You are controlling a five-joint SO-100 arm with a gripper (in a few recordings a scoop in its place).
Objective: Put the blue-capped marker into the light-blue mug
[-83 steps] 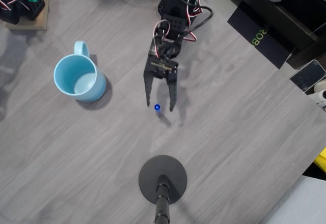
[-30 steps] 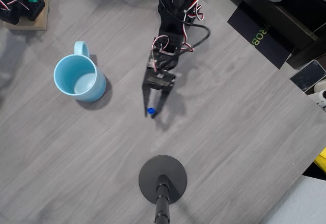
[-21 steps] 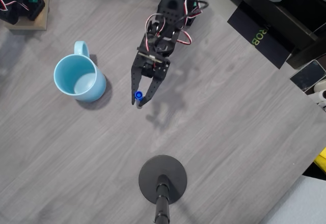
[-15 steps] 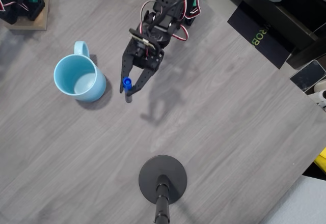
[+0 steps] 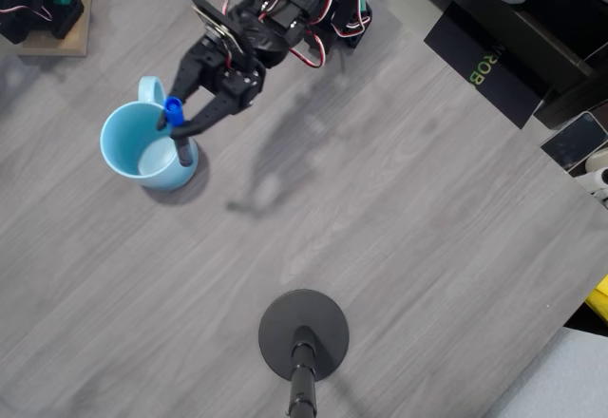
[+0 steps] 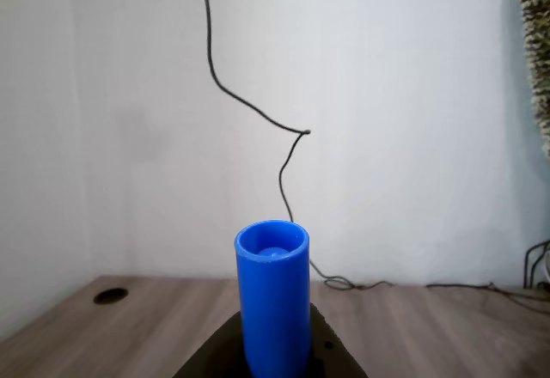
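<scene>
Overhead view: the end effector [image 5: 177, 122] pinches the blue-capped marker [image 5: 175, 112] over the right rim of the light-blue mug [image 5: 142, 145], dark barrel slanting down toward the mug's right wall, cap uppermost. In the wrist view the cap [image 6: 273, 305] stands upright. The mug sits at the desk's [image 5: 399, 209] left.

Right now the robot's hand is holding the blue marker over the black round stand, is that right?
Not quite. The hand is holding the blue-capped marker, but over the light-blue mug, not the black round stand. The overhead view shows the marker above the mug's right rim, while the stand sits far off near the table's bottom edge.
</scene>
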